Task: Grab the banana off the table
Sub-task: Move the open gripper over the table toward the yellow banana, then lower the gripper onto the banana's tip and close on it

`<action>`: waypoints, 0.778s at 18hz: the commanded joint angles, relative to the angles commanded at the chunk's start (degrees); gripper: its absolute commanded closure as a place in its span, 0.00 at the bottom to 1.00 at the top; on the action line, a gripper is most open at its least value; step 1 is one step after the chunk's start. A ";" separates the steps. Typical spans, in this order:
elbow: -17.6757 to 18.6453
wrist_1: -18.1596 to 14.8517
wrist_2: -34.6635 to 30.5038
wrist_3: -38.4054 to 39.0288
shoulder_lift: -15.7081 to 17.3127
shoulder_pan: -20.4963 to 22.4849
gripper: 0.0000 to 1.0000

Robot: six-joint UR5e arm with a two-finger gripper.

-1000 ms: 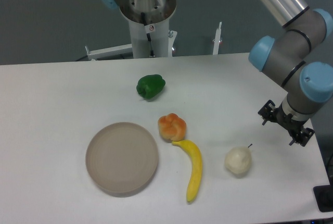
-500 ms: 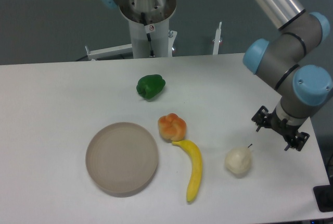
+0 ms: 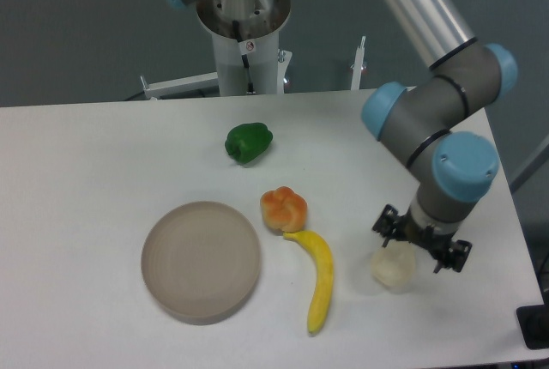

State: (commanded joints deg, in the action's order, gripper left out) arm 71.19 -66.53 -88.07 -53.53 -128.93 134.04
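On the white table, the banana lies untouched between the round plate and the pear, its upper tip touching the orange pepper. The gripper hangs directly over the pear, wrist bent downward; a descent here would likely strike the wrong fruit. The jaws are wide open.

Green pepper, orange pepper, beige plate, pale pear
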 joint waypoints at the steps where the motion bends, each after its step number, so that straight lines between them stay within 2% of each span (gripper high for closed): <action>1: 0.00 0.00 0.17 0.09 -0.09 -0.09 0.00; 6: -1.76 0.26 0.61 3.24 -2.37 -1.23 0.00; 11: -1.67 0.18 0.53 8.27 -3.26 -3.34 0.00; 14: -0.71 0.17 2.81 9.58 -3.34 -4.74 0.00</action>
State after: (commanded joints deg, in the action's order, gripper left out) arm 70.48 -66.36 -85.26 -43.95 -132.27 129.30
